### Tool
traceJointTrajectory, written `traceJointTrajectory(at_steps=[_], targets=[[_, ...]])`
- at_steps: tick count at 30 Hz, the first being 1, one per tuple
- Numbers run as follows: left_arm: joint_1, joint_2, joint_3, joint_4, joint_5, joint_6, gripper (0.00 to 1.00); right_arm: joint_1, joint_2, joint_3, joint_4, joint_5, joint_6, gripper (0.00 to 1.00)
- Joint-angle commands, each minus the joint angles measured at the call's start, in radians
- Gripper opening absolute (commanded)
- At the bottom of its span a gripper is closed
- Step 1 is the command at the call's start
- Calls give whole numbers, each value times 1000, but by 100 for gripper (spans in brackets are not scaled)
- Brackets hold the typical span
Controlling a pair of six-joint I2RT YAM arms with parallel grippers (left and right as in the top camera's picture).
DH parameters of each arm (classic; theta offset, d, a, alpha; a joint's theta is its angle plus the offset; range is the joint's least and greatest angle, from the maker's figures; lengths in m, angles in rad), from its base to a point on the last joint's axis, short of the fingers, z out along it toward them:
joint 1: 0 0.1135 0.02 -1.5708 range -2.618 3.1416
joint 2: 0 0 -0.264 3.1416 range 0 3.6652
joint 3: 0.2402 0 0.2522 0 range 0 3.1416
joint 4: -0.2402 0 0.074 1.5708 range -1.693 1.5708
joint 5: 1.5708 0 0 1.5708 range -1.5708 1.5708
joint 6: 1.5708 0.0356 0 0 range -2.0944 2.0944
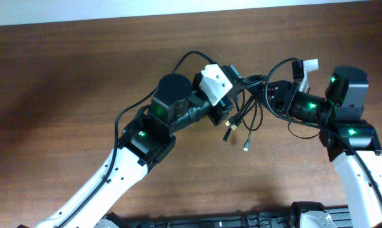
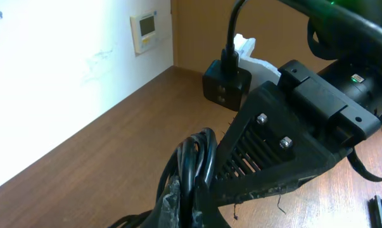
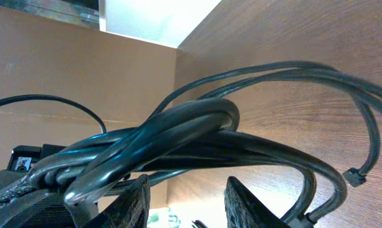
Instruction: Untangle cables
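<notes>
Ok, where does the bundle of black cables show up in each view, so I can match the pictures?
Overhead: the cables sit right of centre, with loose plug ends trailing below.
Left wrist: the cables are a looped bunch at bottom centre.
Right wrist: the cables stretch across the middle and fill most of the frame.
Shared landmark: the brown wooden table shows under or behind them in all three views.
</notes>
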Motion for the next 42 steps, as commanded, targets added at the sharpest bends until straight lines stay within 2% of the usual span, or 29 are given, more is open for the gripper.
traceJointTrajectory(at_steps=[1, 7, 17, 19, 25, 32, 42], targets=[[2, -2, 10, -23, -93, -10, 0, 6, -1, 17, 1, -16, -14, 37], [2, -2, 10, -50, -122, -11, 0, 6, -1, 17, 50, -75, -14, 37], [-8, -2, 10, -117, 4, -8, 0, 6, -1, 17, 48, -50, -11, 38], [-8, -2, 10, -109, 58, -5, 0, 6, -1, 17, 48, -50, -11, 38], [-8, -3, 10, -56, 58, -9, 0, 6, -1, 17, 42, -49, -11, 38], [-8, -3, 10, 49, 74, -67, 0, 6, -1, 17, 39, -46, -11, 38], [-6, -38, 10, 87, 75, -66, 0, 6, 0, 17, 13, 5, -22, 38]])
